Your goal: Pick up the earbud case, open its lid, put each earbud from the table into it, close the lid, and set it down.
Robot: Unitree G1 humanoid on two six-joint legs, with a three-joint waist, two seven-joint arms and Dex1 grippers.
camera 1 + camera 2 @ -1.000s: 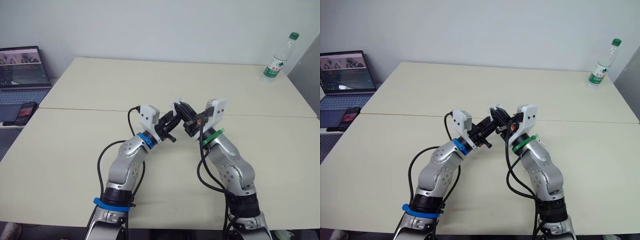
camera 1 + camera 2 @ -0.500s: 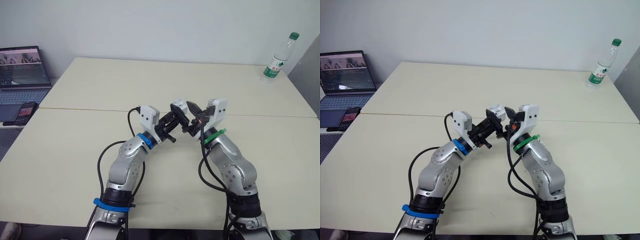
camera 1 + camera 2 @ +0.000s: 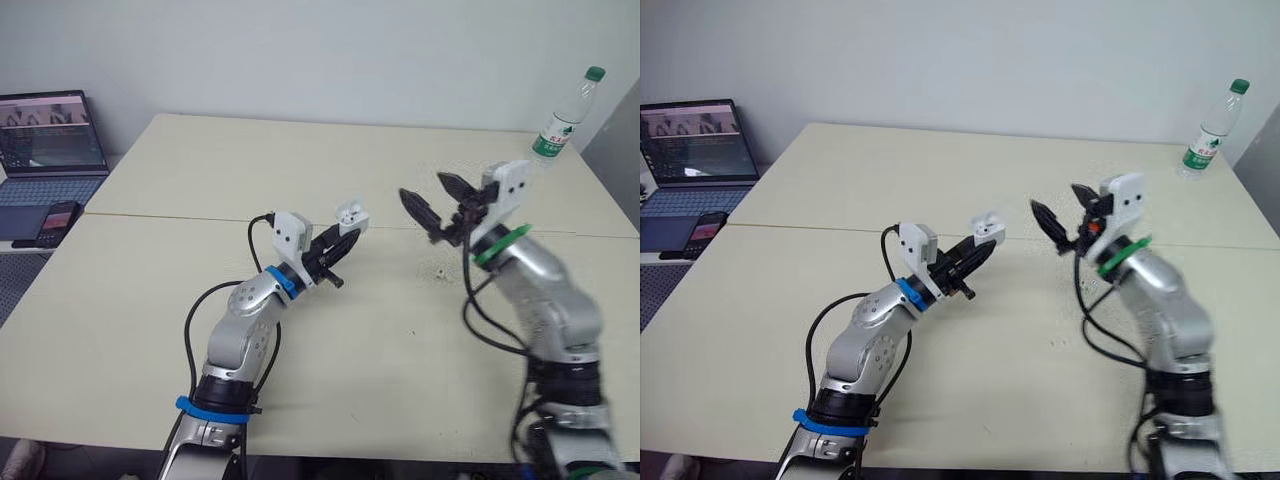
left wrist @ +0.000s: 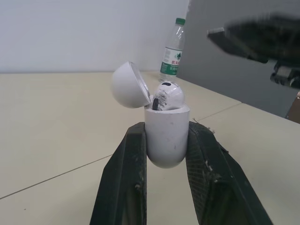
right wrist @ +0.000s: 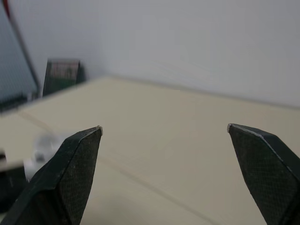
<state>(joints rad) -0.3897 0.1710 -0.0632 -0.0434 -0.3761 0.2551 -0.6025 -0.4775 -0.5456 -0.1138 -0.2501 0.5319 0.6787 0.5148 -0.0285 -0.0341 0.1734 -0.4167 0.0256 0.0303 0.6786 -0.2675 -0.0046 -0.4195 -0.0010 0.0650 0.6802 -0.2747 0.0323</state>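
**Case open in my left claw, one bud in, right claw empty**

My left claw is clamped on the case. One finger presses each side of its lower body and holds it upright above the table. The lid is tipped back on its hinge. One earbud sits in the case mouth, its head showing above the rim, so I judge it may not be fully seated.

My right claw is spread wide and holds nothing. It hangs in the air to the right of the case, well apart from it. On the table below that claw, right of the case, is a small speck. It is too small for me to say whether it is the second earbud.

**What could go wrong from here**
- The case is smooth and rounded, and I grip it only low down. A push from the right claw while seating a bud could twist it between my fingers or make it slip out.
- If I tilt the case, the loose bud could fall out.
- The lid could flop shut and block the opening.
- A bud on the table is tiny. Closing on it off-centre could flick it away.
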